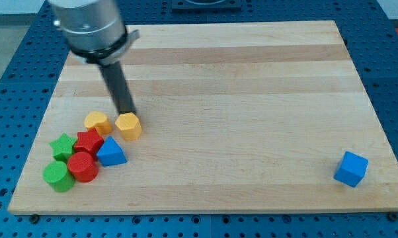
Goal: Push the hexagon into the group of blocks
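Task nearly complete, judging by layout. Yellow hexagon (128, 125) sits at the upper right edge of the cluster in the view's lower left, just beside the yellow heart-like block (97, 121), narrow gap between them, contact not certain. Blue triangular block (111, 151) just below the hexagon, close but apparently not touching.

Rest of cluster: red star-shaped block (88, 141), red cylinder (82, 166), green star (63, 145), green cylinder (57, 176), all packed tight. Blue cube (351, 168) alone, well apart at the view's lower right; not part of the job.

My tip (127, 112) at the hexagon's top edge, touching or very nearly so, on the side facing the view's top. Rod leaning up and left toward the arm body (90, 25). No gripper on this rig, only a bare rod; nothing held, nothing to open or close.

Remaining, as a judgement: a short nudge toward the view's lower left to close the slit against the heart and triangle. Arguably already counted as in the group.

Hexagon appearance: orange-yellow, flat faceted top, short prism, lying flat on the wooden board (252, 79), upright, not tipped. Lighter top face, darker side faces. Same colour as the neighbouring heart, so easily confused at a glance.
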Available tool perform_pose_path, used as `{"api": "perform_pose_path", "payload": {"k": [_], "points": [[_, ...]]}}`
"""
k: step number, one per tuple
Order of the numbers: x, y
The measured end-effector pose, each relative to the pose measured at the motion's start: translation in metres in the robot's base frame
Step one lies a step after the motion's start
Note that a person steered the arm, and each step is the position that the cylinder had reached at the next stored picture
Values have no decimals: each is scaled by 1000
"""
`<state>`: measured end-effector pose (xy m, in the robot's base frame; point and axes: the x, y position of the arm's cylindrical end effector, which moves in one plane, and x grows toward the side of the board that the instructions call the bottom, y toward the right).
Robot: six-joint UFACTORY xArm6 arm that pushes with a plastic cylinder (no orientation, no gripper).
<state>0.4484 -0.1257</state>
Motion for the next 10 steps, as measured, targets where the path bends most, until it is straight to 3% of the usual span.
{"api": "perform_pose_path", "payload": {"k": [1,5,8,10], "points": [[0,41],[10,20],[42,-15],[34,10]]}}
